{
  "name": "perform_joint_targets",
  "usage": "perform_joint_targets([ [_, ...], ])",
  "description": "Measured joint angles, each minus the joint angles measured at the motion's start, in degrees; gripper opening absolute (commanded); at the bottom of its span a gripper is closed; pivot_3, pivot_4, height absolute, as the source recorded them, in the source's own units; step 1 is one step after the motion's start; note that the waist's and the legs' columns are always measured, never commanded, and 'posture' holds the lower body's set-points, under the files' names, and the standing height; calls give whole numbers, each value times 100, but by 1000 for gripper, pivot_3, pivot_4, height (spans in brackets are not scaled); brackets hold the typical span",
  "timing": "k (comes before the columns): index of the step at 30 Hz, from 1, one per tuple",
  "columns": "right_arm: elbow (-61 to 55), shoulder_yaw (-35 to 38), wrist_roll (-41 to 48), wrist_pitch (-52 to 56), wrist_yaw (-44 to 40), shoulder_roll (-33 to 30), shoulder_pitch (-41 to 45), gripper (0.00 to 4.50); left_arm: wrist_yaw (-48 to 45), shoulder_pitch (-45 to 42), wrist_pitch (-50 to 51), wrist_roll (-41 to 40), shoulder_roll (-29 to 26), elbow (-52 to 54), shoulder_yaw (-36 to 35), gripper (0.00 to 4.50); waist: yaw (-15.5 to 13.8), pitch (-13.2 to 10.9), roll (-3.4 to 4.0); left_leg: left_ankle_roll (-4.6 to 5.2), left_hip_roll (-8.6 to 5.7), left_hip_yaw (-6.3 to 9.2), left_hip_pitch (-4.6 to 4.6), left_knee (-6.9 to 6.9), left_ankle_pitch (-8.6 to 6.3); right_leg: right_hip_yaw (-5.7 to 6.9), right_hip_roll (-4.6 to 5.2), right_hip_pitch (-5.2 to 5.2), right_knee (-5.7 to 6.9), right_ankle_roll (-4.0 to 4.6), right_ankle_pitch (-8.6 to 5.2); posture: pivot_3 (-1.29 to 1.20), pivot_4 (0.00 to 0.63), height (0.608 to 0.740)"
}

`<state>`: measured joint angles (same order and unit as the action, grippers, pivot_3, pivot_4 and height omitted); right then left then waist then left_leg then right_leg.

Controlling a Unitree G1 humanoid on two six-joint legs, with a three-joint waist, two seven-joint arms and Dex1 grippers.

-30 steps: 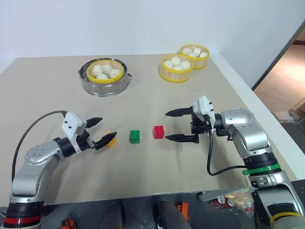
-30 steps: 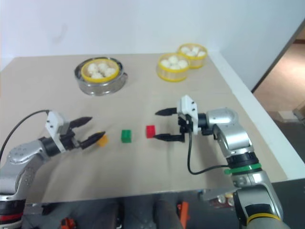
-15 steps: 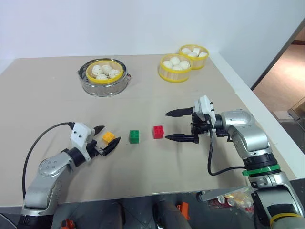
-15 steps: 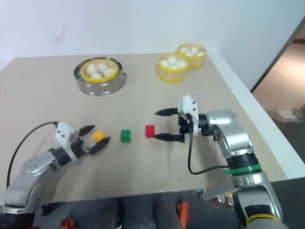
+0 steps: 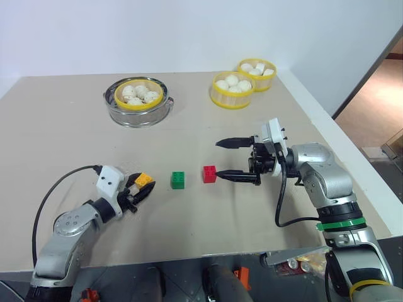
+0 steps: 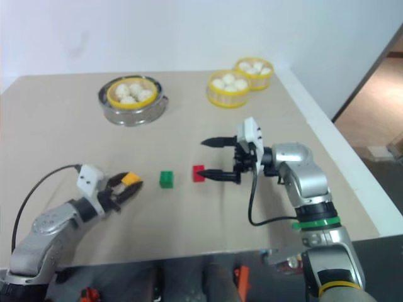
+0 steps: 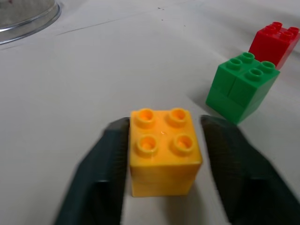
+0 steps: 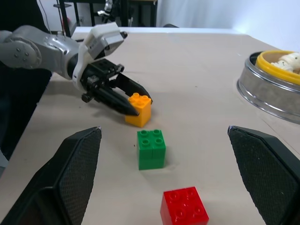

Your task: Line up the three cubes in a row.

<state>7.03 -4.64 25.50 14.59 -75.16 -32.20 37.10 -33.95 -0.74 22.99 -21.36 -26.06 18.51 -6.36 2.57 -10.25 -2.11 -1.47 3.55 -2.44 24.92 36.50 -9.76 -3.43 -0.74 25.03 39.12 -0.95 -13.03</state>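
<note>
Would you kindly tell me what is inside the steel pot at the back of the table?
A yellow-rimmed basket of white buns sits inside the steel pot; the basket covers anything beneath it.

Cubes: red (image 5: 210, 173), green (image 5: 178, 180), yellow-orange (image 5: 143, 180).

L pincer (image 5: 140, 189): low, fingers closed in | R pincer (image 5: 228, 158): raised, fingers wide apart, pointing left

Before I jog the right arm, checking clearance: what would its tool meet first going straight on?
Probably the red cube, just ahead of the open right tool; beyond it sits the green cube. Depth is uncertain.
</note>
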Motion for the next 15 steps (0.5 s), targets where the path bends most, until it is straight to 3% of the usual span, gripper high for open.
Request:
perform_joint_targets([
  [6,12,-2,-82,-72,-4,-2,7,4500,-222,-28,-9,-61,-199,-74,-14,1308,5,0,0,0,1,0,-1,-1,0,0,-2,1,0,8,-3,0,150,740],
  [15,240,-17,-257,-224,-92,12,190,4500,-2499,-500,-463,-585,-1352,-1195,-62,1308,7,0,1,0,1,-3,-4,-9,0,4,1,5,0,26,-13,0,150,740],
])
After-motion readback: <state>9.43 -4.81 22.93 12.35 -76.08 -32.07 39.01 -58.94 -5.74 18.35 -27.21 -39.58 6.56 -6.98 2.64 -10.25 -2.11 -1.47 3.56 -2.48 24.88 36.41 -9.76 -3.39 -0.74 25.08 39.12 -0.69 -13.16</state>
